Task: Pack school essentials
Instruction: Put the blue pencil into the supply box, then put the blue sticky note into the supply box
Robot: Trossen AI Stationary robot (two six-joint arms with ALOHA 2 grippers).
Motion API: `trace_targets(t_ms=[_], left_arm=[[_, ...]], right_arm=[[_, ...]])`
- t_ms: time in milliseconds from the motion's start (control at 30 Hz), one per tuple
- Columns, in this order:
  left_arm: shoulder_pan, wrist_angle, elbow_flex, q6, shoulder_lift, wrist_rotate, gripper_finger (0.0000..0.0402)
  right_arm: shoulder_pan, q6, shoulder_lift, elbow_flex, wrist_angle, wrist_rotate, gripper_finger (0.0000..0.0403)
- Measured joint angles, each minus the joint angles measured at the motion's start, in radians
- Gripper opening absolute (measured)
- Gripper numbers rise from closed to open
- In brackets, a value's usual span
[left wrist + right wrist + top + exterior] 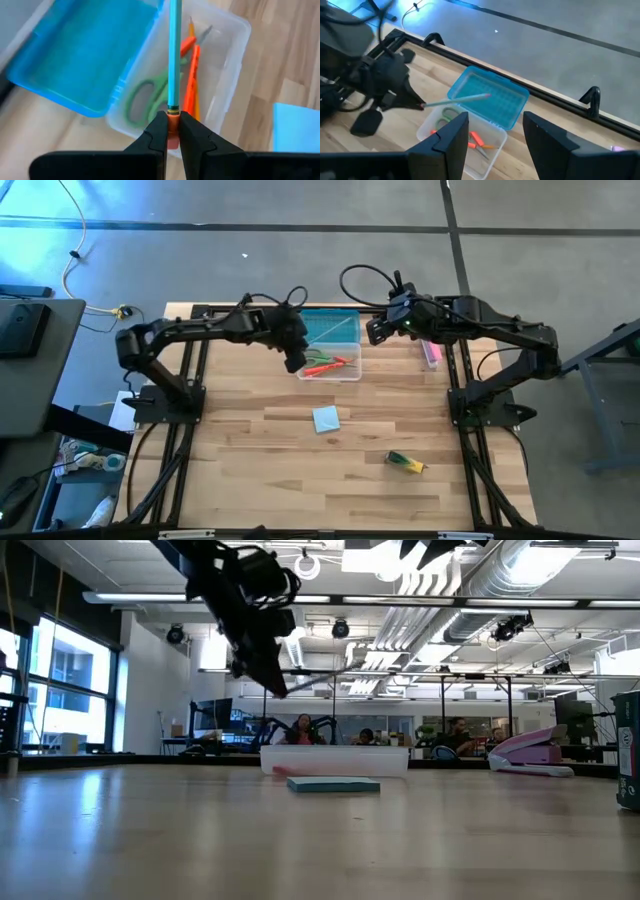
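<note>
My left gripper (296, 362) hangs over the near left corner of a clear plastic box (348, 370), shut on a light-blue pink-tipped pencil (175, 55). The pencil (462, 99) reaches out over the box and its open blue lid (330, 326). Green-handled scissors (145, 97), an orange pencil (192, 75) and a red pen (186, 45) lie inside the box. A light-blue note pad (326, 419) and a yellow-green crayon pack (405, 463) lie flat on the table. My right gripper (492, 135) is open and holds nothing, high beside the box's far right corner. My left gripper pinches the pencil's pink eraser end (172, 121) between its two fingertips. The fingers slant down from the table's left side, and the pencil sticks out at an angle to them. It is lifted clear above the box, its free end over the blue lid.
A pink stapler lies by the right arm's frame, at the table's far right. Bare wood spreads over the near half of the table around the note pad and crayon pack. Black frame rails run along both table sides.
</note>
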Motion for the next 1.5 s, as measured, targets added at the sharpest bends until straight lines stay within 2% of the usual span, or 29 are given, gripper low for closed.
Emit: trace_targets(t_ms=[233, 567, 1000, 1133, 1267, 1400, 1500], left_arm=[[-0.012, -0.006, 0.001, -0.072, 0.096, 0.079, 0.0019], [-0.057, -0.003, 0.0, -0.106, 0.137, 0.082, 0.0022], [-0.069, -0.023, 0.0, -0.108, 0.164, 0.081, 0.0103], [-0.057, -0.025, 0.0, -0.08, 0.154, 0.086, 0.0116], [-0.031, -0.063, 0.004, -0.056, 0.118, 0.137, 0.0119], [-0.006, -0.112, 0.009, -0.027, 0.051, 0.206, 0.0119], [-0.005, -0.139, 0.01, -0.02, -0.02, 0.206, 0.0119]], right_arm=[[0.0, 0.0, 0.0, 0.0, 0.0, 0.009, 0.0177], [0.0, 0.012, 0.0, 0.0, -0.002, 0.021, 0.0177], [0.0, 0.018, 0.0, 0.0, -0.018, 0.022, 0.0177], [0.0, 0.018, 0.0, 0.0, -0.018, 0.022, 0.0177], [0.0, 0.017, 0.0, 0.0, -0.018, 0.021, 0.0177], [0.0, 0.011, 0.0, 0.0, -0.017, -0.009, 0.0177], [0.0, 0.008, 0.0, 0.0, -0.016, -0.017, 0.0177]])
